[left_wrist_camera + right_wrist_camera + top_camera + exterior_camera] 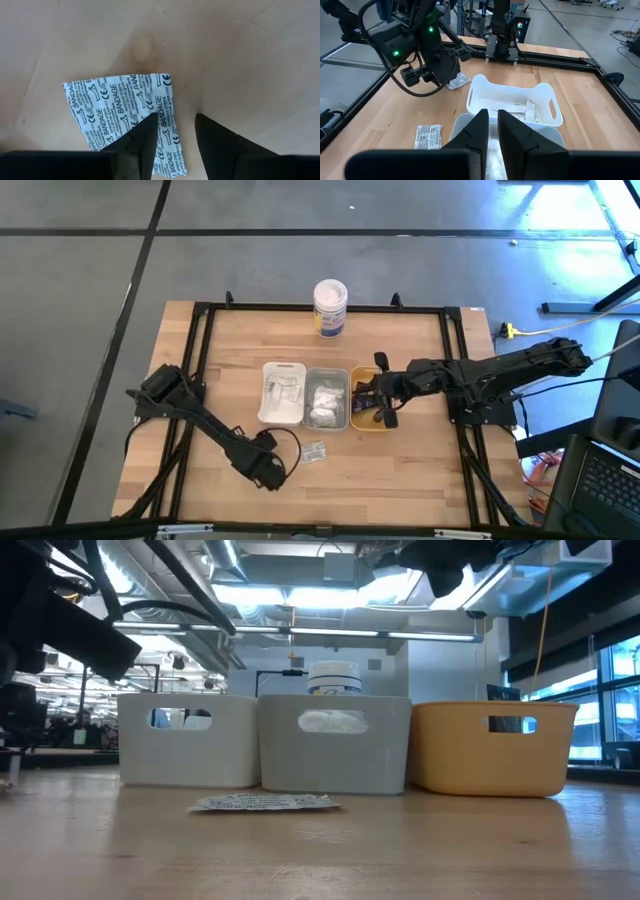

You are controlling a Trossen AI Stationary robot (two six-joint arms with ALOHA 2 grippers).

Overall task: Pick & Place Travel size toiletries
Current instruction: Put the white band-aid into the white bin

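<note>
A flat sachet printed "BANDAGE" (pixel 125 110) lies flat on the wood under my left gripper (pixel 175 122). That gripper is open and points down above it, one finger over the sachet's edge and the other over bare wood. In the right wrist view this sachet (pixel 457 81) shows beside the left gripper (pixel 431 70). A second sachet (pixel 314 451) (pixel 428 136) lies flat in front of the grey tray. My right gripper (pixel 492 127) hovers over the grey and orange trays with a narrow gap between its fingers and nothing in it.
Three trays stand in a row: white (pixel 283 370) holding sachets, grey (pixel 327 373) holding white wrapped bundles, and orange (pixel 362 426). The tall white tub (pixel 330 306) stands at the far edge. A black frame (pixel 200 340) runs round the table. Bare wood lies along the near edge.
</note>
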